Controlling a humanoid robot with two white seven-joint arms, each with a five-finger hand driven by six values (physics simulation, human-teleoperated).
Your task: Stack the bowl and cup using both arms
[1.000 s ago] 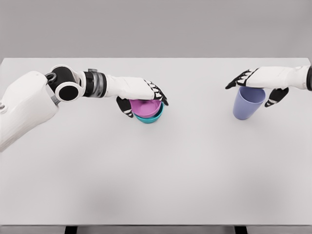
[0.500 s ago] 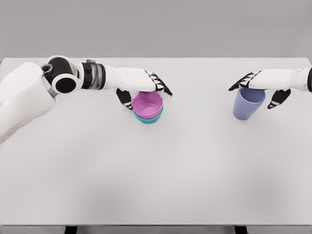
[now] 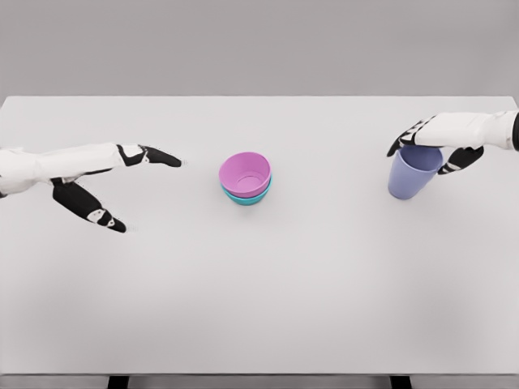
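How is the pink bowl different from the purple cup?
The pink bowl is wide and low, while the purple cup is taller and narrower. The bowl sits nested in a teal bowl; the cup stands straight on the table. Nothing touches the pink bowl, with the left hand open and well away, but the right hand is over the cup's rim. Both are upright with their openings facing up.
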